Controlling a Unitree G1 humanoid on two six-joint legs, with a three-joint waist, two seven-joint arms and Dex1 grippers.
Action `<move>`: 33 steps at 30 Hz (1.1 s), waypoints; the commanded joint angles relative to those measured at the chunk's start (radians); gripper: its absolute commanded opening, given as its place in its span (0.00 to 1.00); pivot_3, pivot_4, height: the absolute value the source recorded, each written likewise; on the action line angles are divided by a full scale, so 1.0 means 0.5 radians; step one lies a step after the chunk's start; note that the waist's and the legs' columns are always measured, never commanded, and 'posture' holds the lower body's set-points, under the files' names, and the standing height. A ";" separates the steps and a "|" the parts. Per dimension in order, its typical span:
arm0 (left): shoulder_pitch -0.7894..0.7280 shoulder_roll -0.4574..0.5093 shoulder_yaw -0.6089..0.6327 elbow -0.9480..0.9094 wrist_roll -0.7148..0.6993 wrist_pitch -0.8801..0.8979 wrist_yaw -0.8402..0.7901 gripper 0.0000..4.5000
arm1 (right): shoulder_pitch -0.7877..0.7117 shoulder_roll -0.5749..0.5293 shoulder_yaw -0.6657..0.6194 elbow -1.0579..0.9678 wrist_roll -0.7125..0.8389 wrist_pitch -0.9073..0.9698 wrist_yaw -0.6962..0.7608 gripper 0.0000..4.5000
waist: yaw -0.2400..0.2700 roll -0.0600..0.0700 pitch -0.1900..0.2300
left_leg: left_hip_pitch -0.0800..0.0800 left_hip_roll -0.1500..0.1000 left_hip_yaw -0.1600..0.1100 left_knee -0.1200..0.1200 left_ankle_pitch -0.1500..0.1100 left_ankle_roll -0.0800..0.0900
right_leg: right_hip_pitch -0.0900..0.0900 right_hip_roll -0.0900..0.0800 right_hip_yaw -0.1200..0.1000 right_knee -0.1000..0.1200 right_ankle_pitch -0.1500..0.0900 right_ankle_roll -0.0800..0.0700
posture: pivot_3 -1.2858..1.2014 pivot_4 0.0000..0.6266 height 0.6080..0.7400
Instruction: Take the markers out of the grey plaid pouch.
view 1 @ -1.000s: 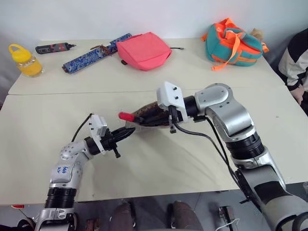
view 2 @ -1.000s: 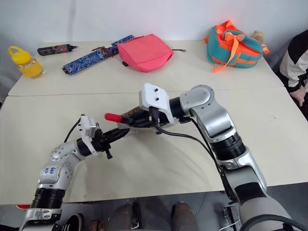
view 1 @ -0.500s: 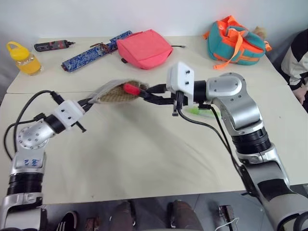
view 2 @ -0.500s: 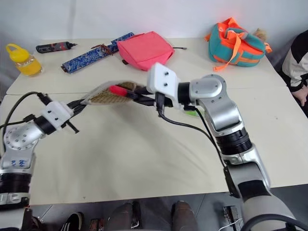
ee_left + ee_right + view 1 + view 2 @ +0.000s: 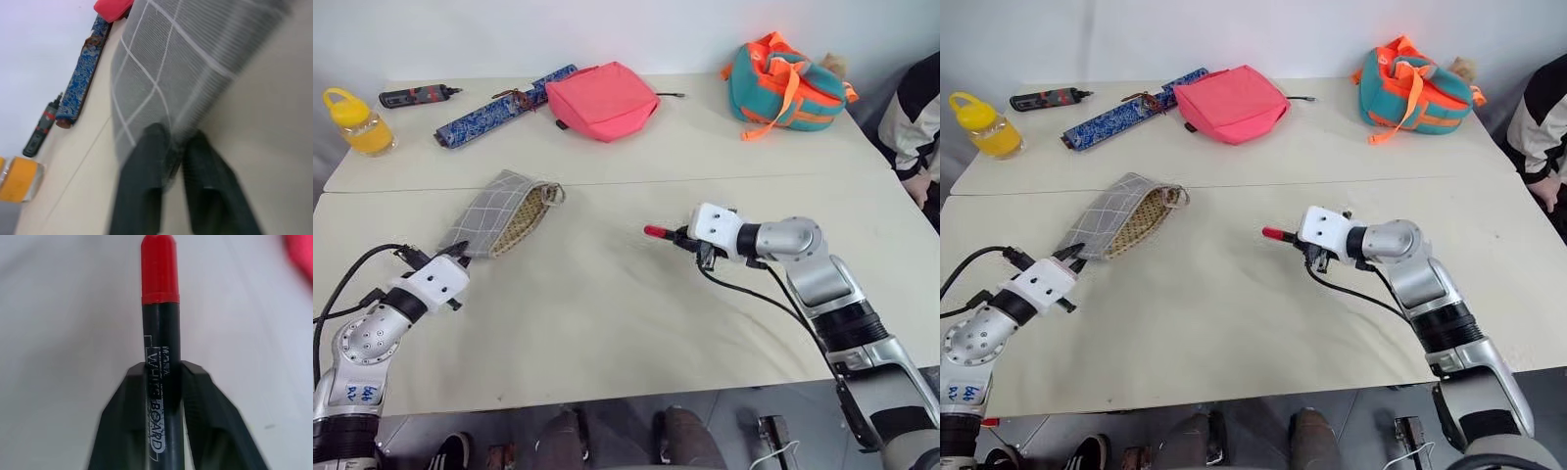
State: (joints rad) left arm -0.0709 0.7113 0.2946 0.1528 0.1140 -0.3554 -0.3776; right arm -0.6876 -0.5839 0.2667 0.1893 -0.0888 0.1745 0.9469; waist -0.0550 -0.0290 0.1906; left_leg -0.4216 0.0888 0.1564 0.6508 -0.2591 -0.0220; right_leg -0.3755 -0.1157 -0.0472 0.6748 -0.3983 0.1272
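The marker (image 5: 160,342), dark-bodied with a red cap, is out of the pouch and pinched along its body by your right pincer (image 5: 688,238); the right wrist view shows both black fingers (image 5: 128,416) flanking the barrel with the cap pointing away. In the head views it sits low over bare desk (image 5: 607,323), well apart from the pouch; whether the cap touches the surface is hard to tell.

The grey plaid pouch (image 5: 499,211) lies flat to the left, its tan-lined mouth facing the desk's middle. Your left pincer (image 5: 456,257) sits at its near corner; in the left wrist view the fingers (image 5: 146,166) stand slightly apart with the fabric edge at or between them, and I cannot tell whether they grip it.

To finish this step cleanly, I'd lower the marker until it rests level on the desk before you spread the fingers, so it doesn't drop and roll. Choose a spot away from the pouch mouth and the desk's near edge. Draw back along the marker's length rather than sideways, to avoid flicking it.

Judging by the open mouth alone, you can't confirm the pouch is empty, so check inside. The pink pouch (image 5: 602,99) and blue patterned case (image 5: 499,106) at the far side need no attention.
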 commanded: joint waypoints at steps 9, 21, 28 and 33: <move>0.210 -0.070 0.214 -0.689 -1.066 0.541 -0.457 0.79 | 0.007 0.086 -0.287 -0.276 0.434 0.286 0.049 0.87 | -0.005 0.000 0.000 | 0.000 0.006 -0.001 -0.001 0.000 -0.001 | 0.000 0.002 0.000 0.000 0.000 0.000 | 0.52 0.24 1.00; 0.717 -0.221 0.434 -1.075 -1.337 0.902 -0.452 0.79 | 0.675 0.089 -0.431 -1.016 0.949 0.478 0.132 0.87 | 0.015 -0.001 0.000 | 0.000 0.000 -0.005 -0.001 -0.001 0.000 | 0.004 0.002 0.001 -0.004 0.001 -0.001 | 0.52 0.24 1.00; 0.875 -0.288 0.543 -0.986 -1.284 0.898 -0.436 0.79 | 1.150 0.127 -0.593 -1.037 0.952 0.187 0.003 0.87 | 0.021 -0.002 -0.002 | 0.002 -0.002 -0.006 -0.001 -0.001 0.002 | 0.010 0.003 0.000 -0.014 0.000 -0.002 | 0.52 0.24 1.00; 0.924 -0.316 0.497 -0.957 -1.206 0.886 -0.477 0.79 | 1.212 0.103 -0.615 -0.923 0.915 0.028 -0.012 0.87 | 0.021 -0.003 -0.002 | 0.007 -0.002 -0.006 -0.001 0.001 0.004 | 0.022 0.003 0.000 -0.025 0.002 -0.005 | 0.52 0.24 1.00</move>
State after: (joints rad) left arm 0.3753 0.5572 0.5371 -0.3274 -0.4936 0.0983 -0.6058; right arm -0.0845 -0.5277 -0.0148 -0.2683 0.3696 0.2236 0.9445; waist -0.0447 -0.0306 0.1896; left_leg -0.4160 0.0876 0.1533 0.6501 -0.2588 -0.0197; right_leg -0.3626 -0.1141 -0.0472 0.6617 -0.3973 0.1248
